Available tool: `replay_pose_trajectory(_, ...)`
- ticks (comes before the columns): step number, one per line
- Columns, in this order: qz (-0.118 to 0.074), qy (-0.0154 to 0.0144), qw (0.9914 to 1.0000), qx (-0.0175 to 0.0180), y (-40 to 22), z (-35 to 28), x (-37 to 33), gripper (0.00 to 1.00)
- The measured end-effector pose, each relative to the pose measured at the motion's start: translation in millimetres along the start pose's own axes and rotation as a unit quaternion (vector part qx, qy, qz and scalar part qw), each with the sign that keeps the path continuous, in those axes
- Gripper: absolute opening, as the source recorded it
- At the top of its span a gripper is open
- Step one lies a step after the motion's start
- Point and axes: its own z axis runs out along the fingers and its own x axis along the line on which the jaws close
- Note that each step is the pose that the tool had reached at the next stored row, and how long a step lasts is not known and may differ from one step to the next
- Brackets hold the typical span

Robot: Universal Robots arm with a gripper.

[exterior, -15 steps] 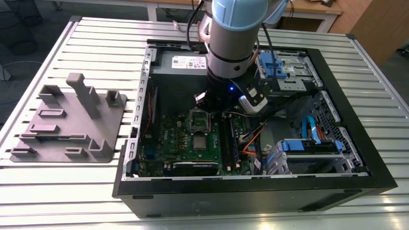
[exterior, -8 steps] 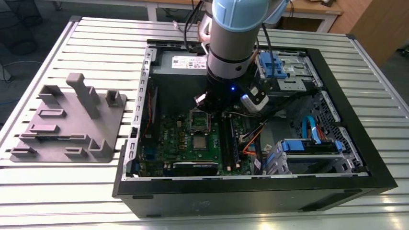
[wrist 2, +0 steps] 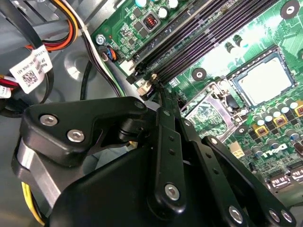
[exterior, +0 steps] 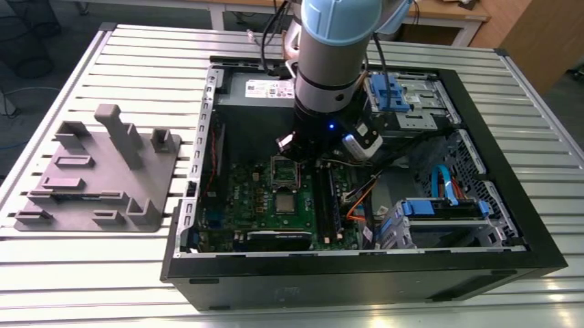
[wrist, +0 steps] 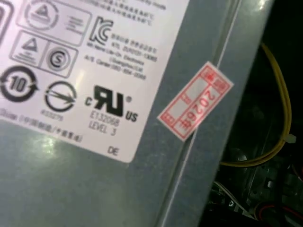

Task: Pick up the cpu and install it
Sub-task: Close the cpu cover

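cpu (wrist 2: 265,80) lies flat in its socket, just beside the flipped-open socket frame (wrist 2: 208,113); I read it as seated, with the frame not yet clamped. Jaws look clenched on nothing, tips near the end of the memory slots (wrist 2: 189,52), close beside the frame and apart from the chip. To do this well I'd move strictly vertically, no sideways brush on chip or frame. Cables (wrist 2: 71,33) crowd past the slots from the frame, so free room is upward.

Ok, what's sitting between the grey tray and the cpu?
In the exterior view: past the grey tray, a strip of slatted table, then the computer case's side wall, then green motherboard up to the cpu.
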Motion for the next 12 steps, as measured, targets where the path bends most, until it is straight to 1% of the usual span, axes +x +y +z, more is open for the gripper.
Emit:
replay_pose_trajectory(3,-0.002,-0.0005,1.0,0.0002,0.2,-0.3,2.1,0.11)
replay_pose_trajectory(6,-0.005,-0.0009,0.99999,0.0003,-0.3,-1.6,2.6,0.11)
replay_pose_trajectory(12,-0.008,-0.0008,0.99997,0.0001,-1.2,-8.7,2.7,0.11)
